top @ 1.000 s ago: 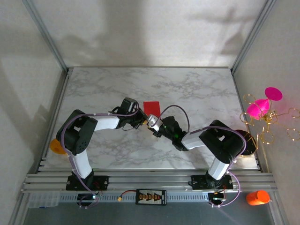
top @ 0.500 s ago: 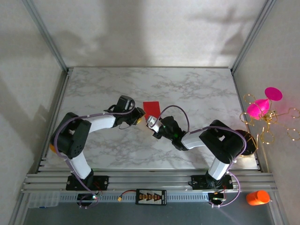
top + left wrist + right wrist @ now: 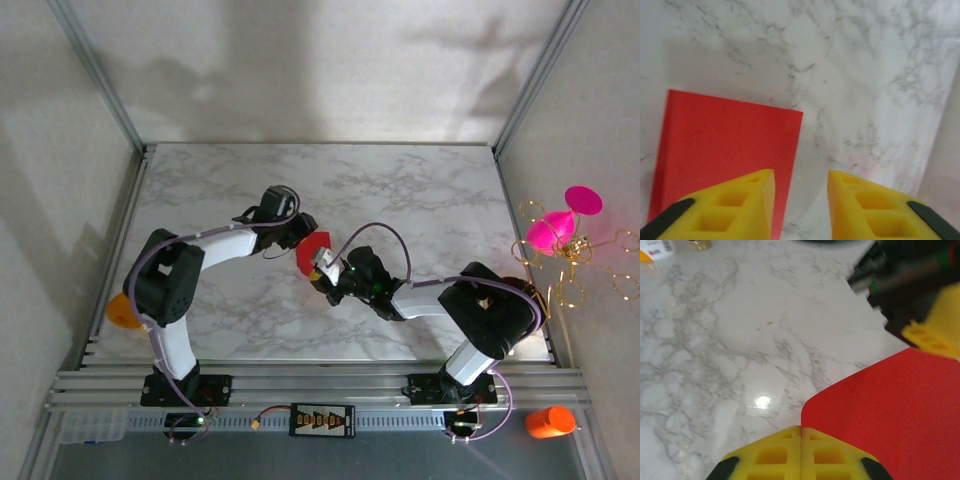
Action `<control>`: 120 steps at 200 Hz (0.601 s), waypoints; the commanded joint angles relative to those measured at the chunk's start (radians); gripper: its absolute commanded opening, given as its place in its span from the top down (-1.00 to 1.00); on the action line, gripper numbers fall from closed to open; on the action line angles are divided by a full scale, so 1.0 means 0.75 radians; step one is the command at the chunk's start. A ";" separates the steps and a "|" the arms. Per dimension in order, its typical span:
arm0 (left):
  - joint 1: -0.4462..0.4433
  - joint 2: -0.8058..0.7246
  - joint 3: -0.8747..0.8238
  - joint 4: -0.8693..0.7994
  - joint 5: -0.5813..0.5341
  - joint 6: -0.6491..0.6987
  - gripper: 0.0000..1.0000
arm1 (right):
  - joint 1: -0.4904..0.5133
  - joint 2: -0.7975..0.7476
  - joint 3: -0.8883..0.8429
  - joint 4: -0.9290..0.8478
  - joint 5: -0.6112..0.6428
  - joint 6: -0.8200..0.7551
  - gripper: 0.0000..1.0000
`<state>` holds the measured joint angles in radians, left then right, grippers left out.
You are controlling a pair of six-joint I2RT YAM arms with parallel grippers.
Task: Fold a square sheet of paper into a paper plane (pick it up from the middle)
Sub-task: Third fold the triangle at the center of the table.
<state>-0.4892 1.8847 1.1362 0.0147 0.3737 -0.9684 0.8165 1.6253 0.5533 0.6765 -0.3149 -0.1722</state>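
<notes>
A: What is above the marble tabletop [image 3: 420, 190]?
B: The square sheet of paper [image 3: 312, 252] is hanging in the air just left of the tabletop's middle, one edge pinched in the right gripper

A: How is it going to handle?
B: Light, limp and easily creased, I'm guessing, so taking it mid-edge is looking safest

A: Pointing where?
B: Its longer side seems to be running toward the tabletop's far edge

A: Fingers?
B: The right fingers [image 3: 775, 452] are pressing together, pinching the sheet; the left fingers [image 3: 857, 192] are standing spread, gripping nothing

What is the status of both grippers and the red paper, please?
Right gripper shut on the red paper at its edge. Left gripper open above the other side. Paper bowed, off the table.
</notes>
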 commanded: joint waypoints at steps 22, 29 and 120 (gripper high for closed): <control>-0.028 0.148 0.113 -0.204 -0.042 0.136 0.54 | -0.021 -0.015 0.000 -0.073 -0.148 0.125 1.00; -0.032 0.162 0.124 -0.229 -0.058 0.146 0.58 | -0.027 -0.007 0.011 -0.090 -0.149 0.129 1.00; -0.045 0.236 0.143 -0.314 -0.106 0.205 0.80 | -0.112 0.082 0.135 -0.217 -0.005 0.259 1.00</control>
<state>-0.5140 2.0186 1.2366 -0.1398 0.3275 -0.8444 0.7521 1.6615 0.6113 0.5529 -0.3588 -0.0250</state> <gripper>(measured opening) 0.107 0.058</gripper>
